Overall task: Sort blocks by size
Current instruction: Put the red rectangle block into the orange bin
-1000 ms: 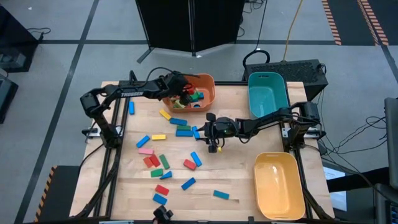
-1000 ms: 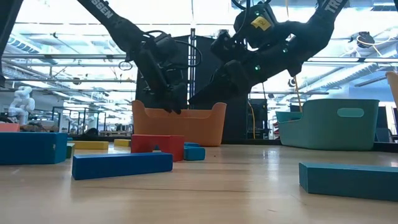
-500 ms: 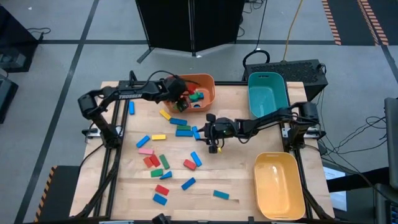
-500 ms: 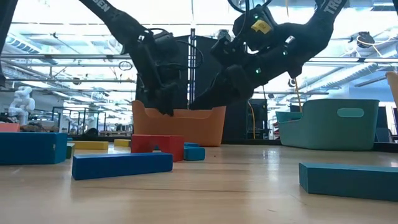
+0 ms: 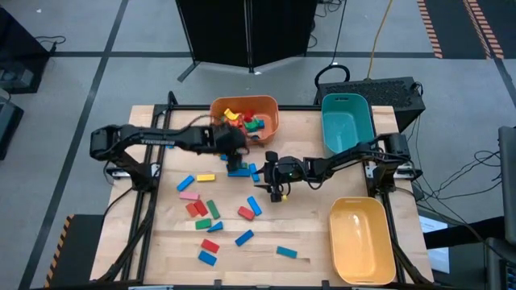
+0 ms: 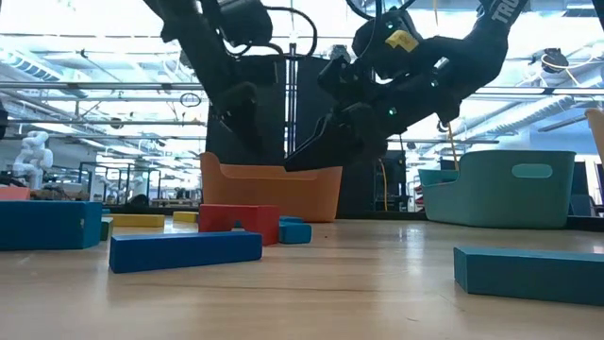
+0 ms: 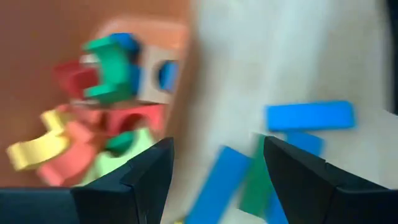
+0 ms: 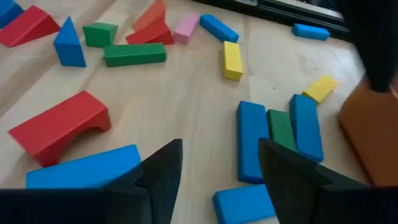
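My left gripper (image 5: pixel 232 147) hangs with fingers spread and empty beside the glossy orange plastic bin (image 5: pixel 264 121) at twelve o'clock. My right gripper (image 8: pixel 219 163), fingers apart, holds nothing above the pale wood-grain table (image 5: pixel 322 234). Smooth painted blocks (image 5: pixel 211 211), slabs, wedges and arches, scatter toward seven o'clock.

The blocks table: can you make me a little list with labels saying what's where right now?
orange bin: at the table's far edge, holds mixed blocks
teal bin: far right, looks empty
yellow bin: near right, looks empty
loose blocks: scattered over the wooden table
left gripper: open, holding nothing, just in front of the orange bin
right gripper: open, holding nothing, mid-table
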